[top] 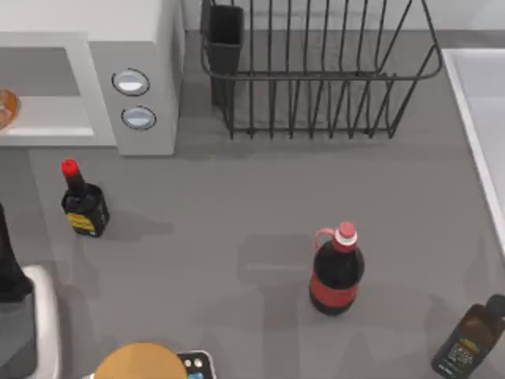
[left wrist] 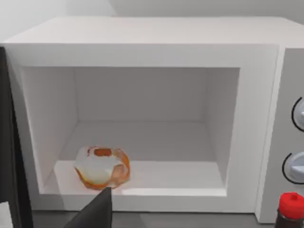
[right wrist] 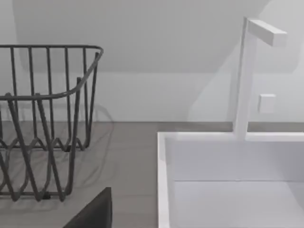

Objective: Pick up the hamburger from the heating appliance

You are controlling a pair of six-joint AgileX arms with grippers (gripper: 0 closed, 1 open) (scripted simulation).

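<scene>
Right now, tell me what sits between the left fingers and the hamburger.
Nothing: in the left wrist view, bare microwave floor separates the dark finger from the hamburger.

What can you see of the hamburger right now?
The hamburger is a small round bun-like thing, orange-brown around the edge with a pale, glossy middle and a small orange patch on top. It lies on the floor of the white microwave, inside the open cavity, close to the front lip and toward the side away from the knobs. Only the floor touches it. In the top view just a sliver of it peeks out at the picture's left edge.
</scene>
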